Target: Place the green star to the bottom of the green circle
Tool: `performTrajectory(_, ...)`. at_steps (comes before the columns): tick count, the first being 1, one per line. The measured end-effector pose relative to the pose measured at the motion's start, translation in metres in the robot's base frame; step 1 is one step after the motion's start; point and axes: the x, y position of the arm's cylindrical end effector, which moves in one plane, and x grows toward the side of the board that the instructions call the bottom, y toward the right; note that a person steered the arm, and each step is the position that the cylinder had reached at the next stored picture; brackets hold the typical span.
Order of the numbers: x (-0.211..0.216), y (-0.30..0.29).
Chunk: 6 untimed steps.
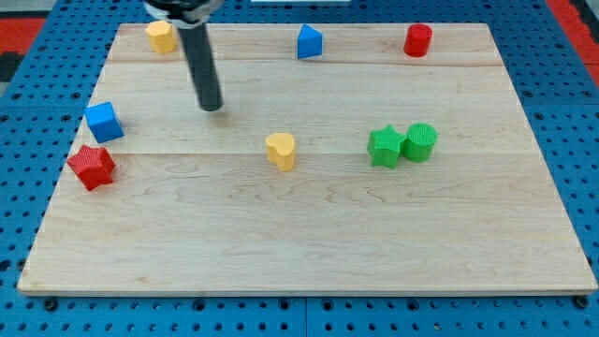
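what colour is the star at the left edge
Red; the star shows in the camera view, below the blue cube.

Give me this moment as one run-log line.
my tip: upper left of board, touching no block | green star: against green circle, on its left | placement below circle: not done

A single camera looks down at a slant from above the near edge of the wooden board [309,253], facing the far side. It stands back enough to take in the whole board, with a margin of blue pegboard [571,112] left, right and near. The far edge sits close under the frame's top, where the rod is cut off.
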Motion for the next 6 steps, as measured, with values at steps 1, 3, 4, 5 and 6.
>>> performTrajectory(1,0.0,0.066)
performTrajectory(3,0.038,0.14)
performTrajectory(4,0.059,0.176)
performTrajectory(5,0.051,0.196)
performTrajectory(6,0.063,0.208)
